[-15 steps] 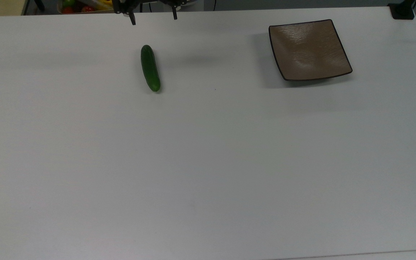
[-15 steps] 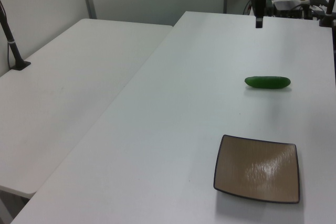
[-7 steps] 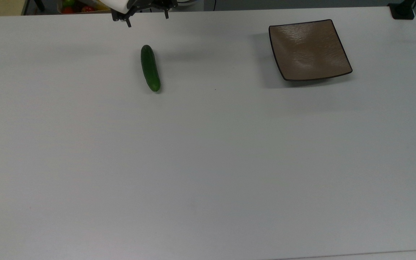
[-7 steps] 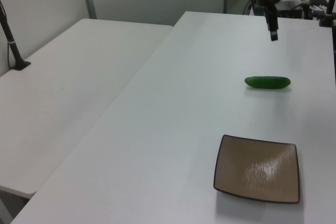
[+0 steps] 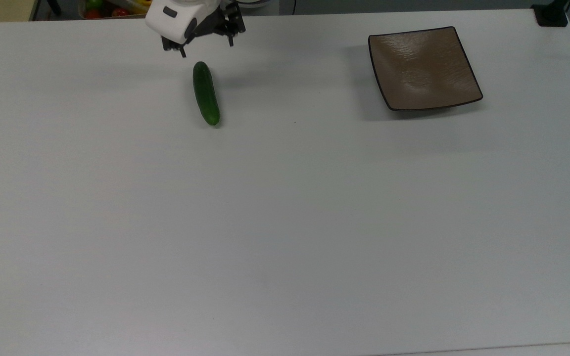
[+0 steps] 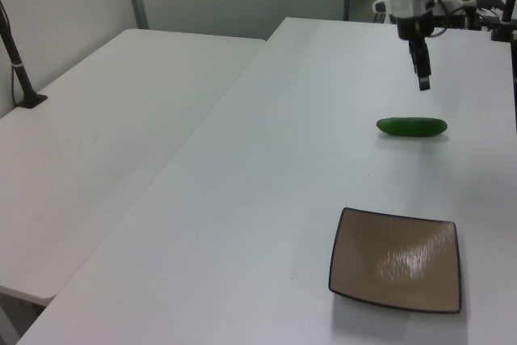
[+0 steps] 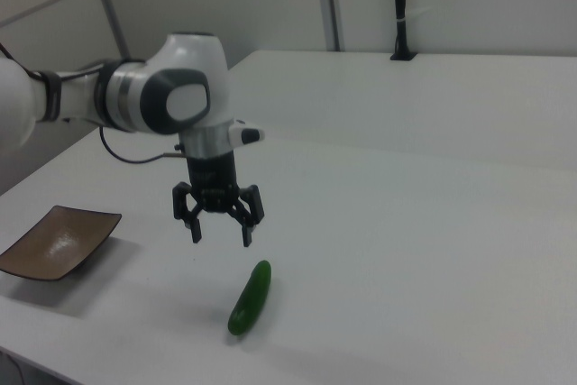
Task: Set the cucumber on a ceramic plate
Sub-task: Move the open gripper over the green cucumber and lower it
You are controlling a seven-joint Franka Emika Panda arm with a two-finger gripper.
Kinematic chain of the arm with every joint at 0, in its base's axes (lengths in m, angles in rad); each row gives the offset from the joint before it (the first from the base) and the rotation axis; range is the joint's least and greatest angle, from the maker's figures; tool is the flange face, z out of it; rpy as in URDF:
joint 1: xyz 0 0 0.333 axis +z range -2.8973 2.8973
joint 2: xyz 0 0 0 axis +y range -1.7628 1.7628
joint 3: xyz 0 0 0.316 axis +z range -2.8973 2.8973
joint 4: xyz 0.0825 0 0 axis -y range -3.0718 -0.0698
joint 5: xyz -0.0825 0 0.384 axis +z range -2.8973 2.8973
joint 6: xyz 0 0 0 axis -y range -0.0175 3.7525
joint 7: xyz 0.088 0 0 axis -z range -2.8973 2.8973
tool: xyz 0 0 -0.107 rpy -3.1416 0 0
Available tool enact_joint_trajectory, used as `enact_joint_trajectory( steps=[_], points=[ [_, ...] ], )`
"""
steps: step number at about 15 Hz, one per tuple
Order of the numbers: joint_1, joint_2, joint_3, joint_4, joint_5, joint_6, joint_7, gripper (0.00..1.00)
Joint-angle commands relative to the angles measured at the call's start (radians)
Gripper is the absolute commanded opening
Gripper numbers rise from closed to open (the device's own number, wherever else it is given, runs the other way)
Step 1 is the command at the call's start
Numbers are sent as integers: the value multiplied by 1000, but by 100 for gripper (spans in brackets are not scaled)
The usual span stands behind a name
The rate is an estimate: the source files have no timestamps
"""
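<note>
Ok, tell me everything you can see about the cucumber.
The cucumber is small, smooth and dark green with rounded ends and a slight curve. It lies flat and whole on the white table, touching nothing else. The open gripper hangs above its far end in the right view, and the brown plate sits apart toward the top view's right.

cucumber [image 5: 206,93]: 1 | ceramic plate [image 5: 423,69]: 1 | end effector [image 7: 220,234]: 1 | white tables [image 6: 266,199]: 2
</note>
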Motion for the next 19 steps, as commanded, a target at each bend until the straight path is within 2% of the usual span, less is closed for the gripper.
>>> enact_joint_trajectory(
  steps=[1,5,10,13,19],
  points=[
    [-8,-45,2,-146,-12,176,-10,100],
    [-15,-45,0,-238,-13,335,-5,100],
    [-22,-40,0,-302,-15,449,-4,100],
    [-31,-34,-1,-345,-39,504,-4,100],
    [-55,-2,-1,-385,-45,602,-4,100]
  ],
)
